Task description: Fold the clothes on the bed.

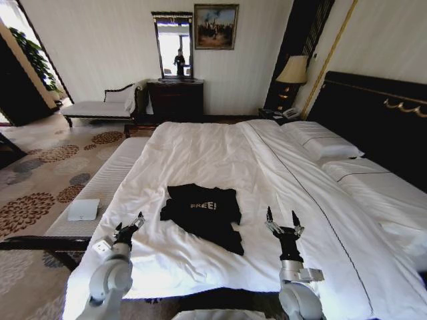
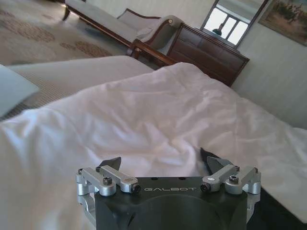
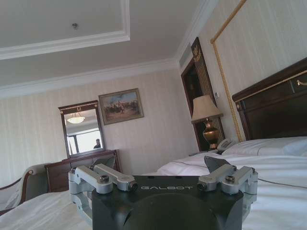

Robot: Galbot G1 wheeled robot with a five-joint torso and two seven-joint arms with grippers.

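The black T-shirt (image 1: 203, 213) lies on the white duvet (image 1: 200, 153) of the bed (image 1: 373, 120), in the near part of it and a little toward our left side. We see the white letters "FREE!" on its chest. The cloth is not flat: it is bunched, and one dark flap reaches toward the near edge of the bed.

Our left gripper (image 1: 129, 227) hovers over the near left edge of the duvet, beside the shirt but apart from it. Its fingers are spread and hold nothing; in the left wrist view the two dark fingertips (image 2: 110, 163) stand apart over the wrinkled white duvet (image 2: 158, 115).

Our right gripper (image 1: 283, 219) points forward, about level, above the duvet on the other side of the shirt, near it but not touching. Its two fingers are also spread wide, with nothing between them.

Beside the bed, on our left, there is a long striped bench (image 1: 100, 187) with a small white box (image 1: 83, 209) on it. Further away we see a chaise (image 1: 100, 107), a dark dresser (image 1: 175, 99) with a mirror (image 1: 173, 45), a painting (image 1: 215, 27) and a lamp (image 1: 292, 70) near the headboard.
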